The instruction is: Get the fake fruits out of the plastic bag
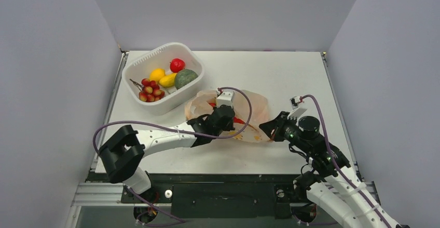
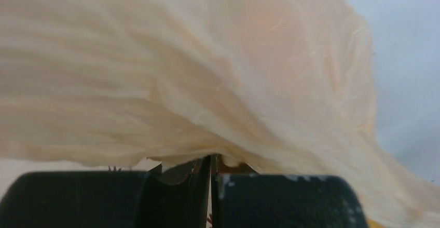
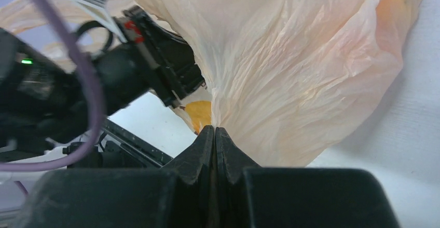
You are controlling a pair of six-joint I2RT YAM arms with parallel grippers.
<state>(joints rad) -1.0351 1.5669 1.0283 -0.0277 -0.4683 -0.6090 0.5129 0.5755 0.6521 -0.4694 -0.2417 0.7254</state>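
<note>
The plastic bag lies crumpled at the table's middle, pale peach and translucent. My left gripper is at its left part, jaws almost closed, reaching in under the bag film. My right gripper is shut on the bag's near right edge, the film bunched between its tips. A red fake fruit shows inside the bag beside the left gripper. Something orange-yellow shows through the film by my right gripper. The left gripper also shows in the right wrist view.
A white slotted basket stands at the back left. It holds a red strawberry, a yellow lemon, a yellow banana, red grapes and a dull dark-green fruit. Grey walls enclose the table.
</note>
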